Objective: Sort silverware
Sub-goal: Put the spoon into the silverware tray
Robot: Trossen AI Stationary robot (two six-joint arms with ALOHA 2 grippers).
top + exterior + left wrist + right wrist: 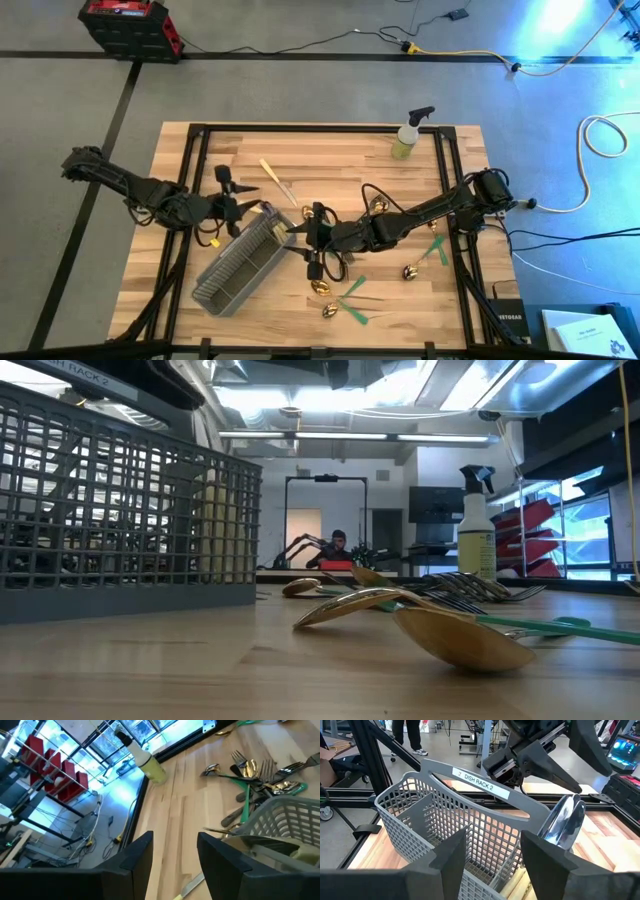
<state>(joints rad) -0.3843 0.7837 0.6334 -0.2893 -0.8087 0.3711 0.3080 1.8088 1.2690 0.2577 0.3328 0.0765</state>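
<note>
L gripper (pixel 232 203) and R gripper (pixel 312 237) (both empty, fingers apart) flanking caddy (pixel 238 265).

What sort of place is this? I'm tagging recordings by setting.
Probably a robotics lab or workshop: a framed wooden table, red storage bins on racks, cables across a concrete floor.
</note>
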